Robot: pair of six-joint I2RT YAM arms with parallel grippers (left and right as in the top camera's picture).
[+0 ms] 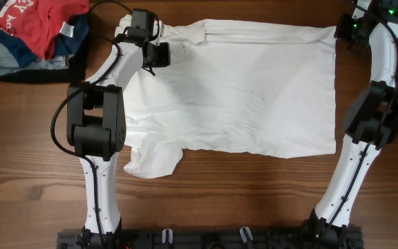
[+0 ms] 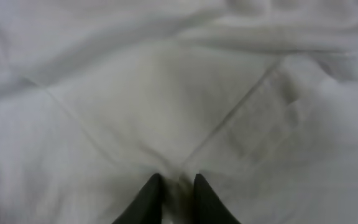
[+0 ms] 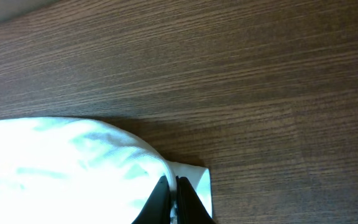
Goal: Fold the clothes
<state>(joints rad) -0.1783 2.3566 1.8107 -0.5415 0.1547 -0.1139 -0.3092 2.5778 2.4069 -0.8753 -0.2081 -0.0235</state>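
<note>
White thin cloth fills the middle of the brown wooden surface: the garment lies spread nearly flat, roughly rectangular, with soft wrinkles across it. One sleeve sticks out at the garment's near-left corner, toward the arm bases. Along the garment's far edge a strip is folded over near the left end.

The left claw sits over the garment's far-left corner. In the left wrist view its dark fingers stand narrow, with a small ridge of cloth pinched between them where two seam lines meet.

The right claw is at the garment's far-right corner. In the right wrist view its fingers are almost together, nipping the cloth just beside a folded corner tip that rests on bare wood.

Off the garment's far-left corner, well apart from it, lies a pile of other clothing in red, navy and grey
</note>
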